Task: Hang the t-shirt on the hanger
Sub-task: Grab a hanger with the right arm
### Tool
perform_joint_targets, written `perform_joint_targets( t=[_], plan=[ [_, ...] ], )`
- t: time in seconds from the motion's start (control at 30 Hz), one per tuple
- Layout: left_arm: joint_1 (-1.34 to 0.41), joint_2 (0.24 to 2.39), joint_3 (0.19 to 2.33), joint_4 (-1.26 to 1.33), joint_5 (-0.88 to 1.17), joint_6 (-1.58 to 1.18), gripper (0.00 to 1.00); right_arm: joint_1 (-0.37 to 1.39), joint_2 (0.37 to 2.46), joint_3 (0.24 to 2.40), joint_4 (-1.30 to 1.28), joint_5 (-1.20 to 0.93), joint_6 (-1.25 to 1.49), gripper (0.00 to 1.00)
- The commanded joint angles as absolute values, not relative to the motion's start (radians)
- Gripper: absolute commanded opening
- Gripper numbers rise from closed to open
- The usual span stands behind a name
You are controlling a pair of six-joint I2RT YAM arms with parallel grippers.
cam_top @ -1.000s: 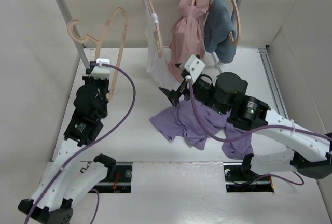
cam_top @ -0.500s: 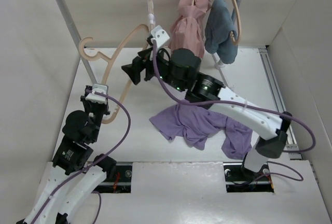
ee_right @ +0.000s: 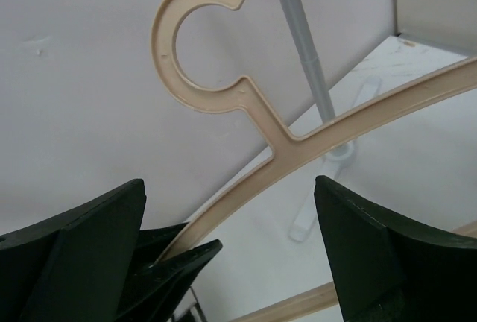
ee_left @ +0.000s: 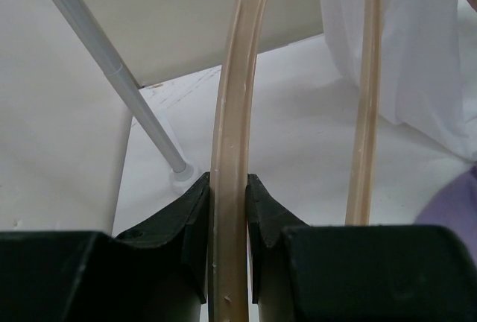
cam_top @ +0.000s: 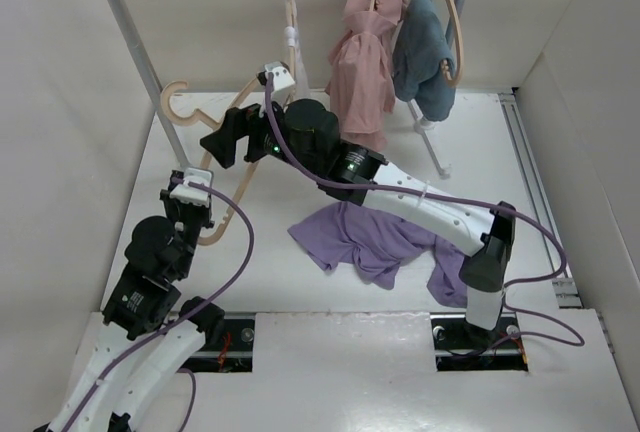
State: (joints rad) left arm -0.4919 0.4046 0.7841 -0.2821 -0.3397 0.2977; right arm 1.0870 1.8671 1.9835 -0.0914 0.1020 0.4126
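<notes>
The lavender t-shirt [cam_top: 375, 240] lies crumpled on the table, in front of my right arm; its edge shows in the left wrist view [ee_left: 458, 206]. My left gripper [cam_top: 192, 202] is shut on one arm of the pale wooden hanger [cam_top: 232, 167] and holds it tilted, hook [cam_top: 174, 98] up and to the left. The left wrist view shows the jaws [ee_left: 229, 197] clamped on that arm [ee_left: 237, 106]. My right gripper [cam_top: 218, 142] is open beside the hanger's neck. In the right wrist view the hook [ee_right: 179, 46] and arm stand between its spread fingers [ee_right: 229, 188], untouched.
A metal rack pole [cam_top: 132, 27] rises at the back left, also in the wrist views [ee_left: 112, 76] [ee_right: 298, 39]. A white garment [ee_left: 417, 54], a dusty pink garment [cam_top: 360, 62] and a blue-grey garment [cam_top: 425, 52] hang on like hangers. Pale walls enclose the table.
My right gripper swung left to the hanger's neck. My left gripper pulled the hanger down and nearer, away from the rack.
</notes>
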Motion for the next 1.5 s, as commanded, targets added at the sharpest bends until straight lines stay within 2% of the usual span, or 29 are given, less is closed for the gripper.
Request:
perform_joint_targets(
  t=[0.0, 0.23, 0.4, 0.5, 0.7, 0.97, 1.07, 1.27, 1.47],
  plan=[
    [-0.499, 0.388, 0.784, -0.213, -0.348, 0.301, 0.0, 1.088, 1.876, 2.033, -0.021, 0.098, 0.543, 0.99],
    [-0.499, 0.388, 0.775, -0.193, -0.348, 0.32, 0.0, 1.088, 1.891, 1.985, -0.021, 0.16, 0.679, 0.99],
    [-0.499, 0.388, 0.756, -0.164, -0.359, 0.331, 0.0, 1.088, 2.008, 2.137, -0.054, 0.101, 0.745, 0.99],
    [-0.509, 0.388, 0.756, -0.164, -0.379, 0.331, 0.0, 1.078, 2.008, 2.074, -0.063, 0.103, 0.819, 0.99],
    [-0.518, 0.388, 0.747, -0.123, -0.397, 0.331, 0.0, 1.078, 1.984, 2.065, -0.086, 0.1, 0.819, 0.98],
    [-0.518, 0.399, 0.736, -0.08, -0.426, 0.35, 0.0, 1.078, 1.864, 1.914, -0.124, 0.186, 0.819, 0.98],
    [-0.518, 0.408, 0.736, -0.08, -0.416, 0.35, 0.0, 1.078, 1.864, 1.905, -0.124, 0.196, 0.847, 0.98],
    [-0.518, 0.399, 0.736, -0.106, -0.4, 0.371, 0.0, 1.069, 1.979, 2.061, -0.098, 0.123, 0.792, 0.98],
    [-0.518, 0.38, 0.726, -0.094, -0.388, 0.36, 0.0, 1.069, 1.959, 1.979, -0.049, 0.163, 0.863, 0.92]
  ],
)
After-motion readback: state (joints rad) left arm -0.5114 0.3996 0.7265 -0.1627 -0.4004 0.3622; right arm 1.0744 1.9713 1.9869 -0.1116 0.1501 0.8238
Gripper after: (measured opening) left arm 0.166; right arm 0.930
